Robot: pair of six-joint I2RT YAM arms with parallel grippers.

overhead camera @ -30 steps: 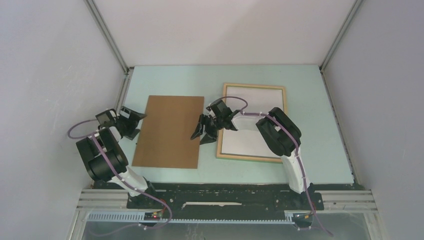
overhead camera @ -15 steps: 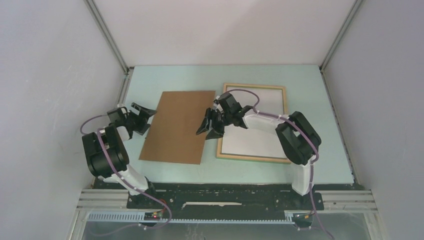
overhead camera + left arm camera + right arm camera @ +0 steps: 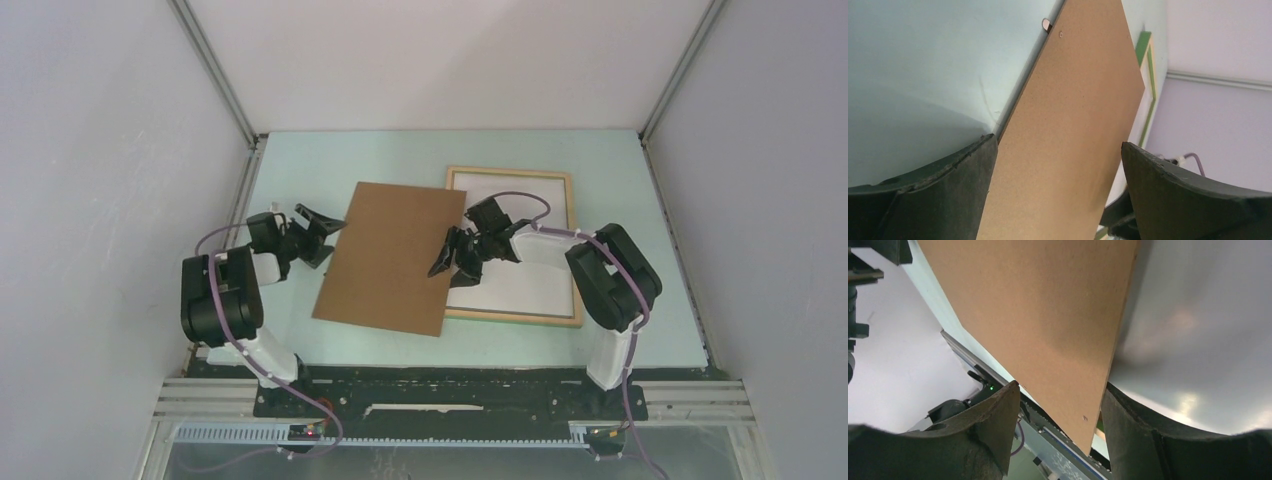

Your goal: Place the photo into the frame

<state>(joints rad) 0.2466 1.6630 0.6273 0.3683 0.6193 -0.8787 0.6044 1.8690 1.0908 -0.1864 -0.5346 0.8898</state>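
Top external view: the photo, brown back up, lies skewed on the table, overlapping the frame's left rail. Left claw gapes at its edge. Right claw grip unclear. Best to square corners before seating.

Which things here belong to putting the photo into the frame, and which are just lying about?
For the job: photo, brown back up; frame; left claw; right claw.
Just around: table; metal rail; back wall.
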